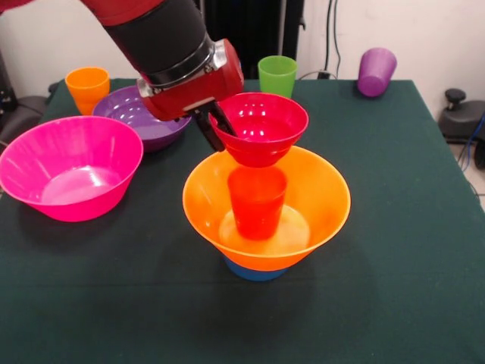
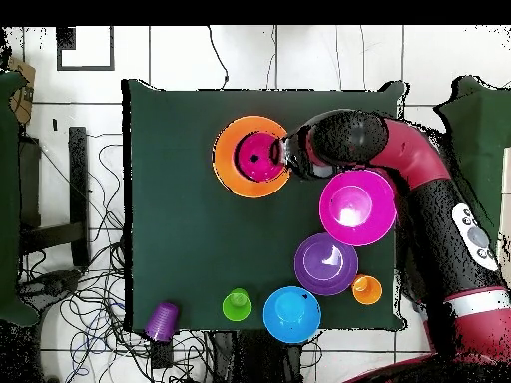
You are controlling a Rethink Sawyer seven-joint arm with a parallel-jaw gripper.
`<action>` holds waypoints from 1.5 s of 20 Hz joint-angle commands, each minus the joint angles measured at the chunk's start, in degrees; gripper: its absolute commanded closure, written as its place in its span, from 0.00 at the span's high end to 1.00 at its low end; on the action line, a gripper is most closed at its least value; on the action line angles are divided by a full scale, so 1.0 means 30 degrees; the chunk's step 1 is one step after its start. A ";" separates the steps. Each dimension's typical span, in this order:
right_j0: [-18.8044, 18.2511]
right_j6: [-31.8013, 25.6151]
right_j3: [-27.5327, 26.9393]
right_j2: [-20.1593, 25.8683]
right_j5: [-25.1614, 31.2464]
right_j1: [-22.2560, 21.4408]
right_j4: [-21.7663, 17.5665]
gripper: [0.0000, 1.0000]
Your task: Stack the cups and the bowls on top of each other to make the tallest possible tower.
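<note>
While the small red bowl hangs right over the red-orange cup, the jaws of the gripper are pinched on its rim, on the side toward the purple bowl. Whether bowl bottom and cup rim touch yet: cannot tell from either view.

Tower as it stands: small light-blue bowl as base on the surface, large orange bowl on it, cup standing upright inside the orange bowl.

Risks as I judge them:
- Red bowl is gripped at one edge only, so it may tilt on release and slide off the narrow cup rim into the orange bowl.
- Bowl is wider than the cup; an off-centre drop tips the cup.
- Base is smaller than the orange bowl, so a side push from the arm rocks the whole stack.

Rest, relative to the tower: large pink bowl beside it, toward the purple one; yellow-orange cup, green cup and tipped purple cup beyond it, well apart. Medium blue bowl shows only in the overhead view.
</note>
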 commanded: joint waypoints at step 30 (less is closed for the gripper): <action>0.0750 0.0388 0.0686 -0.1899 -0.1520 0.1001 -0.0497 0.00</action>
